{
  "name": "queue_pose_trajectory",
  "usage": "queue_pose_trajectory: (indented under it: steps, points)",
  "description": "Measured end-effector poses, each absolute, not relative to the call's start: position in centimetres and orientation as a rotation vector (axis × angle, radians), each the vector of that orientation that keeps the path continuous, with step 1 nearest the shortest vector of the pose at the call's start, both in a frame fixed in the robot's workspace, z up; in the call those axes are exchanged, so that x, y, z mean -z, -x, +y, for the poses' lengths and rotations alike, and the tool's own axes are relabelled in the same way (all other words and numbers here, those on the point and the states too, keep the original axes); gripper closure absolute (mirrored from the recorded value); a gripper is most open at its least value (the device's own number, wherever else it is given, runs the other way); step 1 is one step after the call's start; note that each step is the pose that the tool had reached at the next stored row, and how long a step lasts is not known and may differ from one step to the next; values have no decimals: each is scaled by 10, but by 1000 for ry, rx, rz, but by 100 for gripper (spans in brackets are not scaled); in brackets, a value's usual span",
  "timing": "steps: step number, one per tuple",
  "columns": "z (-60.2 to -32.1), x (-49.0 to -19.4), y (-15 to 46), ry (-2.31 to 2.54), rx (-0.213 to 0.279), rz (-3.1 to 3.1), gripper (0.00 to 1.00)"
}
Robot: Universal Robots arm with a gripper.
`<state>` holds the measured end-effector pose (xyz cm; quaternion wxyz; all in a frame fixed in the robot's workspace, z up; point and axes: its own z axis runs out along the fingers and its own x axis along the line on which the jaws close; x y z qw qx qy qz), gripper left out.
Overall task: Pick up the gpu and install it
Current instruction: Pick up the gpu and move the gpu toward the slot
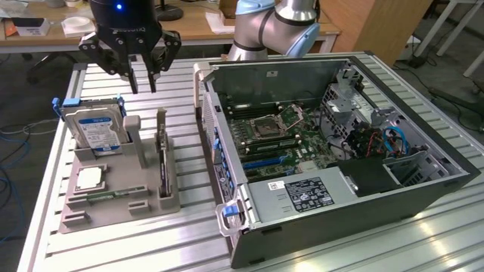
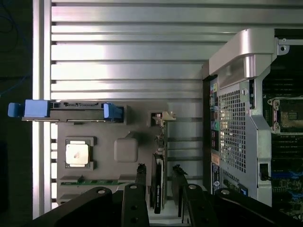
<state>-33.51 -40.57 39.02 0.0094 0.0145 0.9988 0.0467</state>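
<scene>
The end effector (image 1: 144, 90) hangs, fingers apart, above the grey holder (image 1: 140, 173). There the gpu (image 1: 162, 158) stands on edge. The hard drive (image 1: 97, 133) label is unreadable.

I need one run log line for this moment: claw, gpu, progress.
claw: open, empty, above holder | gpu: upright in holder slot, not grasped | case: open, gpu not installed

Silver-grey arm (image 1: 291, 17) with pale blue joint caps, black jaws with bolted links, small blue light (image 1: 117, 7)
</scene>
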Motion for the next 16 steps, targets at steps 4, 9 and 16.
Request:
queue_pose_trajectory:
  steps: [4, 9, 16]
  points:
    - [-408, -390, 333, -46, -146, 3127, 65]
    - [-409, -389, 326, -49, -147, 3166, 65]
    - [-409, -389, 327, -48, -139, 3155, 65]
